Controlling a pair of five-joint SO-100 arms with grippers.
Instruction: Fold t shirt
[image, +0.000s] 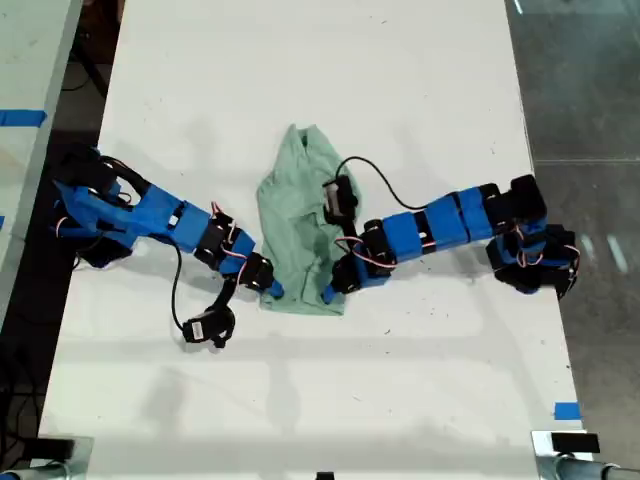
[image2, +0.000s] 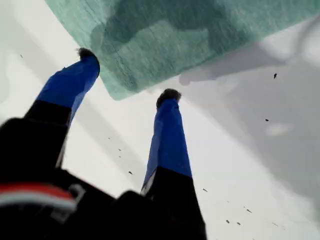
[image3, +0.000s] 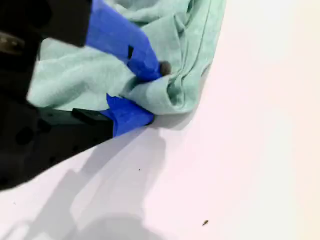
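Clearly, my first gripper (image2: 127, 75) fingers spread by t shirt (image2: 200, 35) corner, my second gripper (image3: 145, 92) pinching cloth.

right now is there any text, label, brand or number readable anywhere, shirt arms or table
None can be read.
The t shirt is plain, with no print or visible tag.
My first gripper and my second gripper show only blue and black parts, no lettering.
The table is bare white; the blue tape pieces carry no writing.
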